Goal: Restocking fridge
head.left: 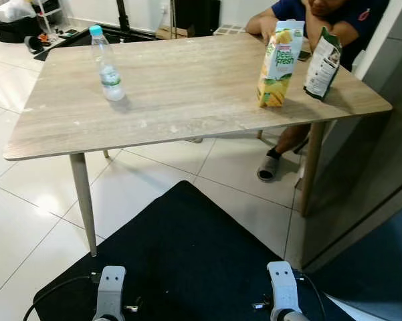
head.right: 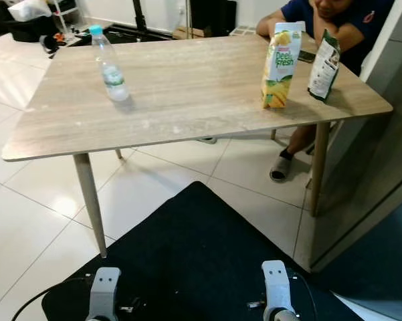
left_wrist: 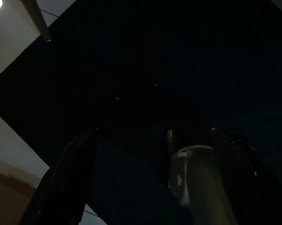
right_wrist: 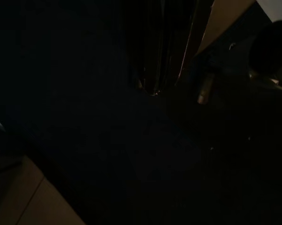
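Note:
A clear water bottle (head.left: 107, 65) with a blue cap stands on the left part of the wooden table (head.left: 180, 100). A yellow and green juice carton (head.left: 279, 63) stands upright near the table's right end, and a white and green snack bag (head.left: 322, 64) is just to its right. Both arms hang idle low over the floor, their silver wrists at the left arm (head.left: 110, 294) and the right arm (head.left: 283, 291). In the dark left wrist view my left gripper (left_wrist: 153, 132) is open, its black fingers (left_wrist: 65, 173) spread over the mat. The right wrist view is too dark to read.
A person (head.left: 321, 15) sits at the far right side of the table, one slippered foot (head.left: 269, 167) beneath it. A grey fridge side (head.left: 368, 174) rises at the right. A black mat (head.left: 187, 261) covers the white tiled floor in front of me. The table legs (head.left: 83, 200) are slim.

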Robot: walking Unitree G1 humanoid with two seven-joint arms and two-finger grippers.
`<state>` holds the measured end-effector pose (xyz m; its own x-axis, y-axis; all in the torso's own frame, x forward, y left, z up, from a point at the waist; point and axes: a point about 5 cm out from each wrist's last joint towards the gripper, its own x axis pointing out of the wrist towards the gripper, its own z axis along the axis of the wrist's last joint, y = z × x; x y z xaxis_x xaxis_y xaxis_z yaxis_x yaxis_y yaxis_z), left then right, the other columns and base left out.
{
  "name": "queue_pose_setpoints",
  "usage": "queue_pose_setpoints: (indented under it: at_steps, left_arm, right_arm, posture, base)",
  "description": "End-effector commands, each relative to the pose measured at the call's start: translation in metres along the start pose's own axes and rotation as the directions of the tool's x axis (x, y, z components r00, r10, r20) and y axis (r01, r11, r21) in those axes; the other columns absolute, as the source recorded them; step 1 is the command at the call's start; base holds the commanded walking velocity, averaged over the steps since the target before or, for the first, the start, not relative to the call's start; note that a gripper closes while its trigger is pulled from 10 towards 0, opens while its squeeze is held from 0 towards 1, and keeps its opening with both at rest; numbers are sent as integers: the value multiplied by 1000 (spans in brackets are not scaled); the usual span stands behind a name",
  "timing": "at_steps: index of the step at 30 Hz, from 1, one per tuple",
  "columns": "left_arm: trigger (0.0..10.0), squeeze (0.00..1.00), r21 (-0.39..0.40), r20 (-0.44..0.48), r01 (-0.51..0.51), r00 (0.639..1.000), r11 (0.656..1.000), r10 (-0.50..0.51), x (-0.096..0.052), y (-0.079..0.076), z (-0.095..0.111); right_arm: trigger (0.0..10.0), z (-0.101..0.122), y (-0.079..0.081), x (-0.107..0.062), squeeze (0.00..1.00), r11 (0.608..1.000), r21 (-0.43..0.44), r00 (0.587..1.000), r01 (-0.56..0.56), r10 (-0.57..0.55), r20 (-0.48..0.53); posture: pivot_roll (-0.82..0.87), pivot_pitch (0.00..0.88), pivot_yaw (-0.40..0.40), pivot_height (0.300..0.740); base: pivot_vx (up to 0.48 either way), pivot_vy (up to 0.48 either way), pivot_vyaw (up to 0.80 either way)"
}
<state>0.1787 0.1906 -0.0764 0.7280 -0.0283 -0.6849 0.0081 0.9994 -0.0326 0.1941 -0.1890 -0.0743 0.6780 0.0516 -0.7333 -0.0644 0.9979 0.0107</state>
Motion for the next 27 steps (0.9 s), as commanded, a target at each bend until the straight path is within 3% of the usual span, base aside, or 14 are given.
queue_pose_setpoints:
  at_steps: [1, 9, 14, 27]
  left_arm:
    - [10000, 0, 8, -18, -2, 1000, 1000, 2, -3, 2, -6]
    - [10000, 0, 28, -14, -2, 1000, 1000, 2, -1, 3, -1]
    - [10000, 0, 25, -4, -6, 1000, 1000, 6, 0, 4, 1]
    - [10000, 0, 5, 14, -49, 999, 999, 49, 0, 9, 3]
  right_arm:
    - [10000, -1, 1, 0, 0, 1000, 12, 1000, 5, -5, 2]
    - [10000, 0, 5, 1, 0, 1000, 15, 1000, 1, -1, 4]
    - [10000, 0, 2, 1, 0, 997, 67, 1000, 27, -27, 1]
    - [10000, 1, 3, 1, 0, 998, 66, 1000, 21, -22, 3]
  posture:
    - [-114, 79, 7, 713]
    - [-108, 77, 9, 713]
    - [-107, 75, 9, 713]
    - [-101, 82, 6, 713]
  base:
    - [0, 0, 506]
    - [0, 0, 507]
    - [0, 0, 0]
    - [0, 0, 0]
